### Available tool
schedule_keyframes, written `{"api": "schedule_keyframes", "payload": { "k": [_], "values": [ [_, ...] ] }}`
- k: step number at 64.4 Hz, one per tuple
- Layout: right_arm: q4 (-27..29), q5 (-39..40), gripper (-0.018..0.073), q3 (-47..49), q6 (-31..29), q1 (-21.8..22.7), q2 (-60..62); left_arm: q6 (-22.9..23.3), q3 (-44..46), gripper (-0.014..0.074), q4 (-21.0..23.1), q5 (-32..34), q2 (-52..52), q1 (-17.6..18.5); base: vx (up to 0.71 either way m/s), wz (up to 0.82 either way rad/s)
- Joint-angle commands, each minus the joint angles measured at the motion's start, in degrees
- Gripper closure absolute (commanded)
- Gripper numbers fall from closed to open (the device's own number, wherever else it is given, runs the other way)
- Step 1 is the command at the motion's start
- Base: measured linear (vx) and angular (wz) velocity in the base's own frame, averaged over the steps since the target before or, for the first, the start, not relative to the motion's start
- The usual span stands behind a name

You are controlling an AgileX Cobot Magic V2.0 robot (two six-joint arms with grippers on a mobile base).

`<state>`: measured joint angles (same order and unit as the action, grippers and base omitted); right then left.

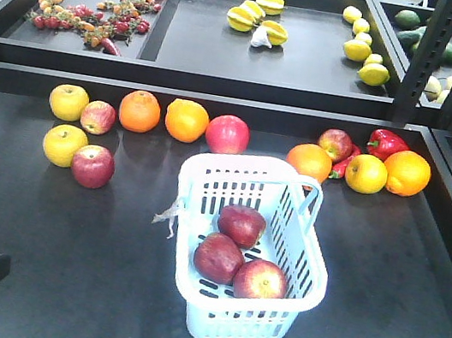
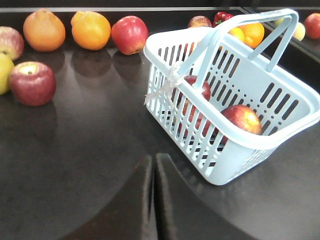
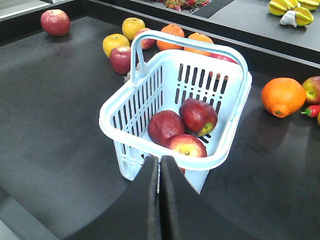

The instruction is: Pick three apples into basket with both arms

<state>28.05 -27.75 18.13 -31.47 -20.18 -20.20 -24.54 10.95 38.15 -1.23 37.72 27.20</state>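
- Right gripper point(image 3: 160, 162), fingers pressed together and holding nothing, sits just short of the basket point(image 3: 115, 112).
- Left gripper point(image 2: 153, 162) is likewise closed and empty.
- Three apples point(image 3: 182, 125) lie ahead inside; the basket's long axis runs away from the right gripper.

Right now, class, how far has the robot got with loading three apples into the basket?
It looks finished: three apples lie inside the basket. Nothing is in hand: the left gripper and right gripper are shut, empty and clear of the fruit. Nothing appears left to pick.

dark table point(image 1: 40, 242), basket point(image 1: 298, 259) at centre, loose apples point(image 1: 92, 166), oranges point(image 1: 139, 111), red pepper point(image 1: 385, 143) behind
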Motion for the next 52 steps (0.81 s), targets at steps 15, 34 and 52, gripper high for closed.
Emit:
{"api": "schedule_keyframes", "payload": {
  "k": [15, 34, 52],
  "values": [
    [0.88, 3.81, 0.0563, 1.50, -0.03, 0.24, -0.37, 22.44, -4.38, 0.0603, -24.81, 1.54, -11.37, 0.13, 0.00, 0.00],
    [0.88, 3.89, 0.0563, 1.50, -0.03, 0.24, -0.37, 37.47, -13.73, 0.0603, -34.56, -2.44, -24.67, 0.13, 0.00, 0.00],
    [0.88, 3.89, 0.0563, 1.50, -0.03, 0.24, -0.37, 30.26, -13.88, 0.0603, -37.32, -2.97, -34.64, -5.41, 0.00, 0.00]
  ]
}}
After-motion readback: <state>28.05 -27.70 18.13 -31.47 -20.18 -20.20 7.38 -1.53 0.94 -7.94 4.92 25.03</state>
